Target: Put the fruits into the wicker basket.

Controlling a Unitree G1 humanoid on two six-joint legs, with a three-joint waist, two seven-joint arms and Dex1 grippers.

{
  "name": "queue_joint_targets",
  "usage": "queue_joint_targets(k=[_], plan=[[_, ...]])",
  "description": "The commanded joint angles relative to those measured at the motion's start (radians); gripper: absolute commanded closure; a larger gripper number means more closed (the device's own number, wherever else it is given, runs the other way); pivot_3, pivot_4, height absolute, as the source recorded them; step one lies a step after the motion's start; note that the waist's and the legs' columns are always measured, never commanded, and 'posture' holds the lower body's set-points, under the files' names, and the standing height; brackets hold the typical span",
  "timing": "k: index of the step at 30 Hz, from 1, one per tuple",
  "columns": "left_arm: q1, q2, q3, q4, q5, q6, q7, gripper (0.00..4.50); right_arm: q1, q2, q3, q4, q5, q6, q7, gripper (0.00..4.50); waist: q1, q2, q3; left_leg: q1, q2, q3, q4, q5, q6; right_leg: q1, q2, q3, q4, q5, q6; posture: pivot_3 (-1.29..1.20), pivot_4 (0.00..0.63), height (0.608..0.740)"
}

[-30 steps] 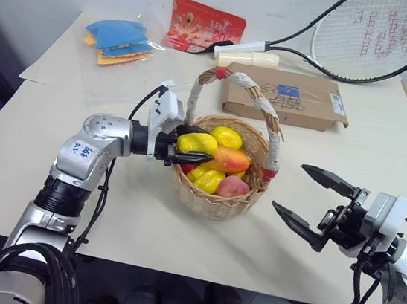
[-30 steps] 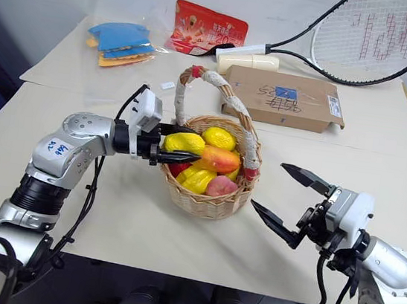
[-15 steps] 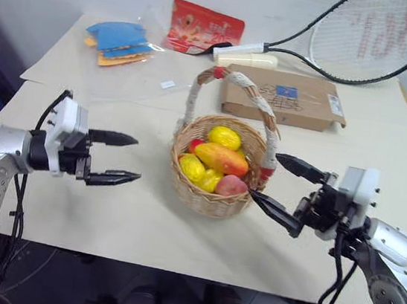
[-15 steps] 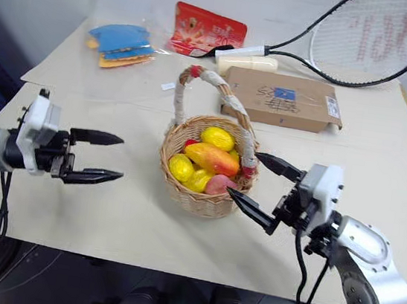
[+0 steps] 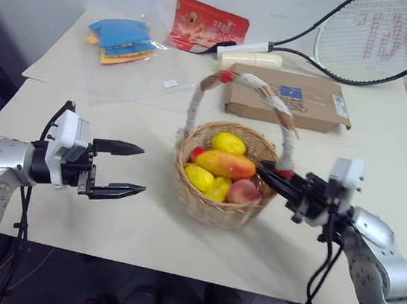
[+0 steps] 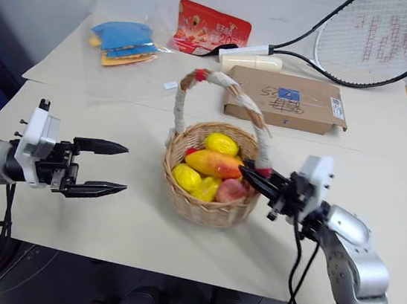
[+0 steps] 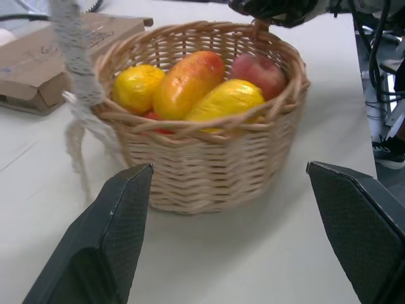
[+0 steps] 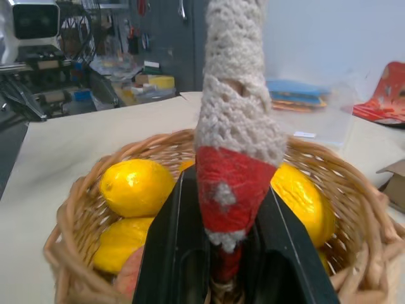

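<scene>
So the wicker basket (image 5: 221,192) sits roughly mid-surface (image 5: 140,234), and the fruits are all inside it: the long orange-red mango (image 5: 224,164) lies across the top, a bumpy yellow lemon (image 5: 229,142) behind it, two more yellow ones toward the robot's left front (image 5: 201,178), a pink one (image 5: 243,192) on the right side, and a bit of red (image 5: 198,152) peeking out near the left rim.

The right pincer (image 5: 275,178) is clamped on the base of the basket's handle (image 8: 235,126), right at the red band (image 8: 229,183) where the cord wrap ends; from the right wrist view you can see both black fingers (image 8: 171,253) hugging that red bit on either side.

The left pincer (image 5: 122,169) hangs released, jaws spread wide, well off to the left of the basket and holding nothing, pointed toward it.

Behind the basket there's a flat cardboard box (image 5: 286,97), a tennis racket (image 5: 368,39), a red snack packet (image 5: 205,25) and some blue and orange stuff in a clear bag (image 5: 121,40).
</scene>
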Motion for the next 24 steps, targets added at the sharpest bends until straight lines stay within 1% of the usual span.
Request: queue_joint_targets(k=[1, 3, 7, 12, 15, 18, 22, 23, 24], plan=[[-0.040, -0.021, -0.030, -0.005, -0.014, -0.029, -0.007, 0.43, 0.056, 0.003, -0.130, -0.038, -0.003, -0.102, -0.010, 4.29, -0.001, 0.000, 0.000, 0.000, 0.000, 0.000, 0.000, 0.000, 0.000, 0.000, 0.000, 0.000, 0.000, 0.000, 0.001, 0.00, 0.150, 0.740], [-0.076, -0.041, -0.064, 0.020, -0.005, -0.041, -0.016, 0.43, 0.119, 0.000, -0.218, -0.041, -0.009, -0.141, -0.026, 4.29, -0.002, 0.000, 0.000, 0.000, -0.001, 0.000, 0.000, 0.000, 0.000, 0.000, 0.000, 0.000, 0.000, 0.001, 0.001, 0.00, 0.150, 0.740], [-0.138, -0.072, -0.117, 0.067, 0.011, -0.063, -0.031, 0.43, 0.184, -0.005, -0.335, -0.010, -0.044, -0.200, -0.061, 4.29, -0.003, 0.000, 0.000, 0.000, -0.001, 0.000, 0.000, 0.001, -0.001, 0.000, 0.000, 0.000, 0.000, 0.001, 0.001, 0.00, 0.150, 0.740], [-0.189, -0.107, -0.163, 0.105, 0.025, -0.085, -0.045, 0.43, 0.190, -0.012, -0.437, 0.106, -0.081, -0.276, -0.083, 4.29, -0.010, 0.000, 0.000, 0.004, 0.000, 0.004, 0.000, 0.001, 0.000, 0.000, 0.003, 0.004, 0.002, 0.001, 0.001, 0.00, 0.150, 0.740], [-0.206, -0.121, -0.183, 0.112, 0.028, -0.086, -0.044, 0.43, 0.165, -0.022, -0.446, 0.238, -0.123, -0.339, -0.064, 4.29, -0.010, 0.000, 0.000, 0.006, 0.000, 0.006, 0.000, 0.001, 0.000, 0.000, 0.004, 0.007, 0.004, 0.001, 0.001, 0.00, 0.150, 0.740], [-0.223, -0.115, -0.203, 0.118, 0.035, -0.069, -0.047, 0.43, 0.087, -0.007, -0.444, 0.404, -0.177, -0.412, -0.117, 4.29, -0.010, 0.000, 0.000, 0.007, 0.001, 0.008, 0.000, 0.001, 0.000, 0.000, 0.005, 0.010, 0.004, 0.001, 0.002, 0.00, 0.150, 0.740], [-0.233, -0.122, -0.204, 0.122, 0.045, -0.081, -0.037, 0.43, 0.034, 0.011, -0.399, 0.525, -0.221, -0.476, -0.133, 4.29, -0.009, 0.000, 0.000, 0.007, 0.001, 0.009, 0.000, 0.001, -0.001, 0.000, 0.005, 0.010, 0.004, 0.001, 0.002, 0.00, 0.150, 0.740], [-0.229, -0.121, -0.201, 0.116, 0.044, -0.079, -0.036, 0.43, 0.025, 0.016, -0.397, 0.543, -0.210, -0.467, -0.138, 4.29, -0.010, 0.000, 0.000, 0.007, 0.001, 0.009, 0.001, 0.001, -0.001, 0.000, 0.005, 0.010, 0.004, 0.001, 0.002, 0.00, 0.150, 0.740], [-0.222, -0.118, -0.198, 0.109, 0.043, -0.078, -0.037, 0.43, 0.013, 0.018, -0.391, 0.569, -0.219, -0.483, -0.144, 3.56, -0.010, 0.000, 0.000, 0.007, 0.001, 0.009, 0.001, 0.001, -0.001, 0.001, 0.005, 0.010, 0.004, 0.001, 0.002, 0.00, 0.150, 0.740]])
